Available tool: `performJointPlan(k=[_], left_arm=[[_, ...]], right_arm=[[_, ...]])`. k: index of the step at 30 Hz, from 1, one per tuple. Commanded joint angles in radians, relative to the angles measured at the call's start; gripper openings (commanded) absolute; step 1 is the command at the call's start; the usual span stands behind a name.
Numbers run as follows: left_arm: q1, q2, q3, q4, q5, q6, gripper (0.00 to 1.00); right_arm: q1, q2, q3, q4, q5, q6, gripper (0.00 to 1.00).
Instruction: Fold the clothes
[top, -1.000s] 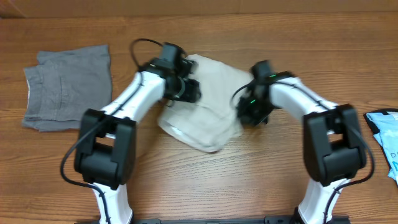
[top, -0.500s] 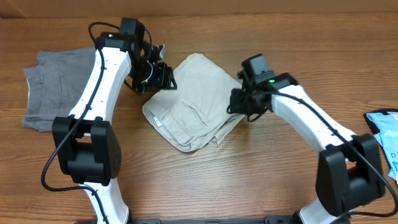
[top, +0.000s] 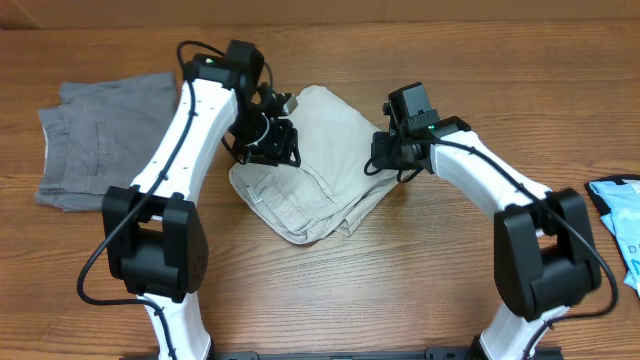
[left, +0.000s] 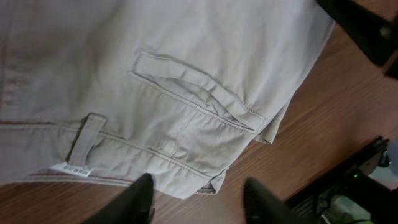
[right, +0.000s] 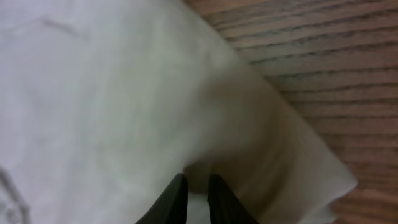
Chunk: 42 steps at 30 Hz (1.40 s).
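Note:
The clothes (top: 318, 165), pale beige shorts, lie folded into a compact bundle at the table's centre. In the left wrist view their back pocket (left: 199, 90), belt loop and white label show. My left gripper (top: 276, 142) hovers over the bundle's left edge. It is open, its dark fingers (left: 138, 200) standing wide apart above the hem and bare wood with nothing between them. My right gripper (top: 384, 160) sits at the bundle's right edge. In the right wrist view its fingers (right: 176, 198) are parted by a narrow gap, low against the beige cloth (right: 112, 93).
Darker grey shorts (top: 105, 140) lie flat at the far left. A light-blue printed item (top: 620, 225) sits at the right edge. The right arm's dark link (left: 367, 31) shows at the top right of the left wrist view.
My left arm rose over the shorts' left edge, its jaws narrowing somewhat. My right gripper stayed at the right edge and its jaws parted slightly.

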<state>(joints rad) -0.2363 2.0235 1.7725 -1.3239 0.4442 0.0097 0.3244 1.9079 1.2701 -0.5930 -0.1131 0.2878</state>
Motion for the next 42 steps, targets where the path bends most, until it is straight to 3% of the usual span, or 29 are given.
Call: performJointPlan(k=[1,5,11,19,24,29,30,38,40,42], left_arm=[[-0.05,-0.003,-0.062,0.027,-0.027,0.019,0.34],[-0.099,-0.003,-0.213,0.164,-0.039,-0.069,0.3],[-0.103,-0.001,-0.44,0.448,-0.069,-0.169,0.38],[-0.022,-0.002,-0.402,0.675,-0.043,-0.229,0.34],[0.018,-0.003,-0.22,0.506,-0.016,-0.167,0.48],[0.043,-0.003,-0.043,0.218,0.001,-0.132,0.67],[0.046,-0.003,-0.029,0.176,0.001,-0.129,0.69],[0.053,-0.002,-0.037,0.024,-0.011,-0.048,0.7],[0.053,-0.002,-0.037,0.005,-0.011,-0.041,0.7],[0.05,-0.002,-0.04,-0.013,-0.014,-0.032,0.63]], right_arm=[[-0.034,0.051,0.005,0.026,0.041,0.001,0.15],[-0.053,0.08,0.005,-0.001,-0.045,0.0,0.11],[-0.029,0.084,0.005,-0.228,-0.276,0.0,0.04],[0.036,0.069,0.006,-0.381,-0.325,0.0,0.04],[0.027,-0.016,0.013,-0.386,-0.222,-0.016,0.07],[0.025,-0.098,0.041,-0.302,-0.221,-0.111,0.35],[0.025,-0.1,0.041,-0.27,-0.222,-0.109,0.35],[0.023,-0.082,0.026,-0.066,-0.222,-0.075,0.36],[0.01,-0.082,0.027,-0.061,-0.183,-0.058,0.45],[-0.02,-0.082,0.03,-0.042,-0.133,-0.052,0.47]])
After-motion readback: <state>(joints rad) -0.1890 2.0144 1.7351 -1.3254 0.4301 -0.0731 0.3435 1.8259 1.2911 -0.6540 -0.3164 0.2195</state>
